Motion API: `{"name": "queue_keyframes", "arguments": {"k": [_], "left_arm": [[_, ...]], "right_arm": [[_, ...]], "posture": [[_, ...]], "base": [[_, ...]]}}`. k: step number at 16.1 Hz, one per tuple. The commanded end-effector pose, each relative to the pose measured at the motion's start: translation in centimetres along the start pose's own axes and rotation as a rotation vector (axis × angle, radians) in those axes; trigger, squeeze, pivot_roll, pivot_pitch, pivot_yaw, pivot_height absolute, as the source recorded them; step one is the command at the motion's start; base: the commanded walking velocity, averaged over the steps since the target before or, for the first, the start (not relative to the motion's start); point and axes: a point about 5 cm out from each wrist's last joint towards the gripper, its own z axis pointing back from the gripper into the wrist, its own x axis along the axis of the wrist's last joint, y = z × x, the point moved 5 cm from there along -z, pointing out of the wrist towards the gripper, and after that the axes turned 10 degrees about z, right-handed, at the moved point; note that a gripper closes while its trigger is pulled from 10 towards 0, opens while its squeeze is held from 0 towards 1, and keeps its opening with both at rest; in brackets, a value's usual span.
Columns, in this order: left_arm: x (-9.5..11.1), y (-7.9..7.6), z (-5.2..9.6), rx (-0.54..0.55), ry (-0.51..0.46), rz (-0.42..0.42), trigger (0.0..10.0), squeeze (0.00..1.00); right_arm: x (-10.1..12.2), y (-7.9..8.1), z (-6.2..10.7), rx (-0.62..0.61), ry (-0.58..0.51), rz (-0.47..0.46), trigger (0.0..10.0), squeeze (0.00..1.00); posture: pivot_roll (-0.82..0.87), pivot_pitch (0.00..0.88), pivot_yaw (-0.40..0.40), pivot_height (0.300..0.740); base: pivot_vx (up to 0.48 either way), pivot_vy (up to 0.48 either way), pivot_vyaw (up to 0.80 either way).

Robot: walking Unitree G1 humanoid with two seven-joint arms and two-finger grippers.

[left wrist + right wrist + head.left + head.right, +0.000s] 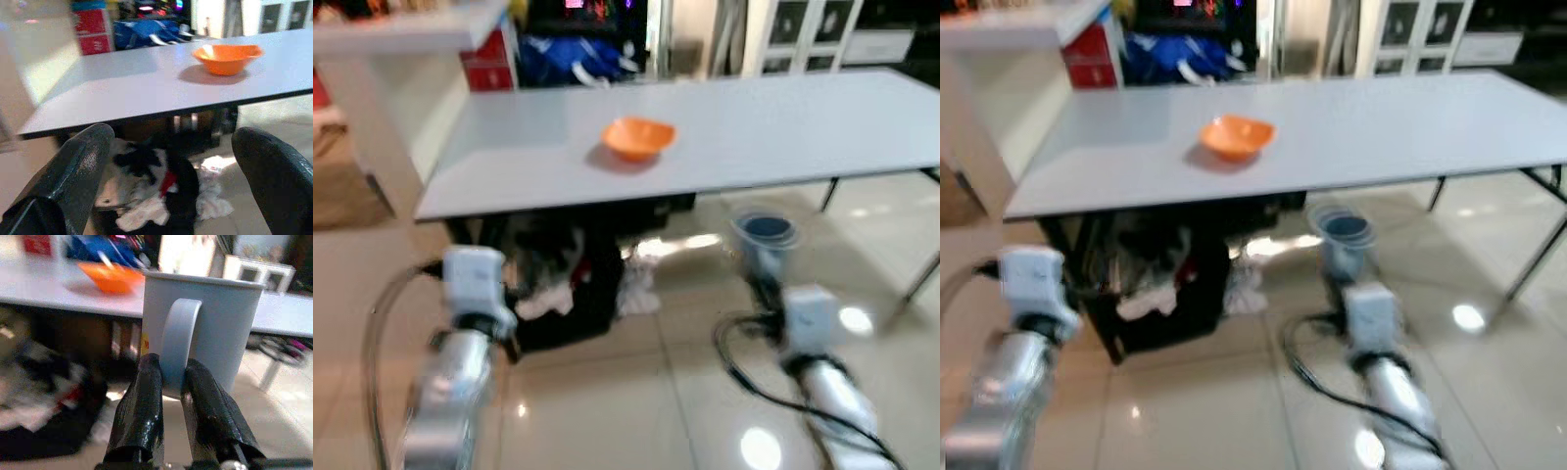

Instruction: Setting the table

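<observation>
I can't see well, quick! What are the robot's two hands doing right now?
Left gripper: open, holding nothing.
Right gripper: fingers shut on the handle of a mug, held in front of the table.

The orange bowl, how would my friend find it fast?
Look at the long grey table in front of the robot. The orange bowl sits on top, toward the robot's left, with nothing else on the tabletop. The blue-grey mug is nearer the robot, held by its handle in the right gripper.
</observation>
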Motion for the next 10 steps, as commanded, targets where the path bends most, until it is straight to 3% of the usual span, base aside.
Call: {"name": "queue_keyframes", "arguments": {"k": [1, 2, 5, 6, 10], "left_arm": [[0.3, 1.1, 0.3, 0.027, 0.001, -0.011, 10.0, 0.00], [-0.2, 1.5, 0.8, 0.044, 0.022, 0.001, 10.0, 0.00], [0.1, 0.2, 0.4, 0.010, 0.007, -0.030, 10.0, 0.00], [0.5, -1.3, 0.1, -0.051, -0.021, -0.117, 10.0, 0.00], [0.5, -2.2, -0.1, -0.100, -0.022, -0.165, 10.0, 0.00]], "right_arm": [[1.4, 0.7, -0.3, 0.022, -0.048, -0.020, 0.0, 0.00], [0.2, 1.0, 0.2, 0.036, -0.019, -0.026, 0.0, 0.00], [-1.3, 2.1, -0.3, 0.062, -0.020, -0.024, 0.0, 0.00], [-3.1, 2.8, -0.2, 0.074, -0.002, -0.024, 0.0, 0.00], [-2.4, 3.2, -0.7, 0.083, -0.042, -0.010, 0.0, 0.00]], "posture": [[-0.01, 0.000, 0.025, 0.736], [-0.02, 0.000, 0.023, 0.736], [-0.02, 0.000, 0.021, 0.736], [-0.02, 0.000, 0.020, 0.736], [-0.02, 0.000, 0.022, 0.736]], "base": [[0.480, 0.000, 0.00], [0.480, 0.000, 0.00], [0.456, 0.000, 0.00], [0.000, -0.424, 0.00], [0.000, -0.468, 0.00]]}}
